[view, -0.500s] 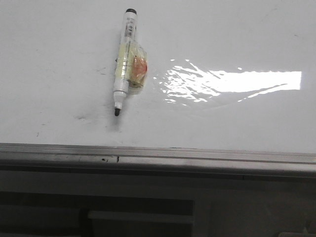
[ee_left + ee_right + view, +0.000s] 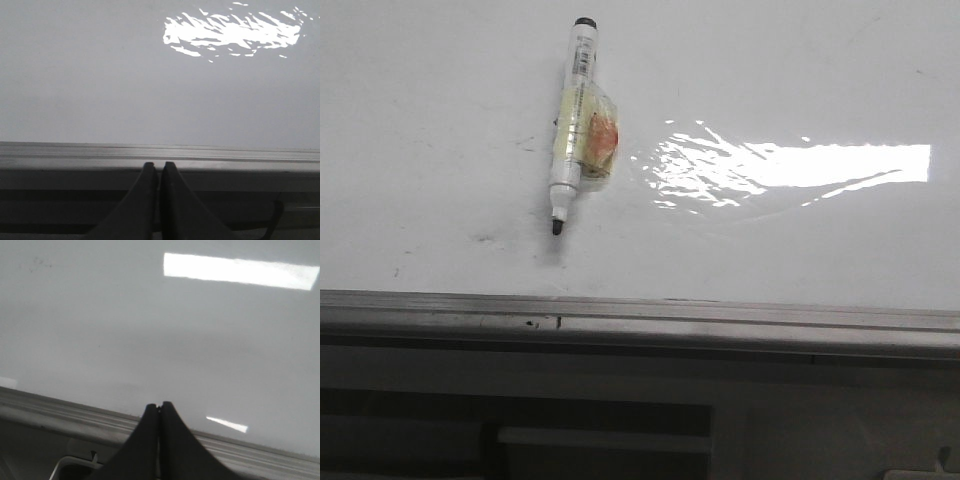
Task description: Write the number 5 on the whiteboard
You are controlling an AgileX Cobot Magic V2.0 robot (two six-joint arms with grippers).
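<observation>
The whiteboard is a large glossy white board with faint grey smudges and a bright glare patch; it also shows in the left wrist view and the right wrist view. No number 5 shows on it. A white marker with a black uncapped tip and yellowish tape round its middle lies on the board, tip toward the near edge. My left gripper is shut and empty, over the board's grey edge strip. My right gripper is shut and empty, just inside the near edge. Neither gripper shows in the front view.
A grey metal edge strip runs along the board's near side, with a dark ledge below it. A strong glare patch lies to the right of the marker. Small grey smudges sit left of the marker tip.
</observation>
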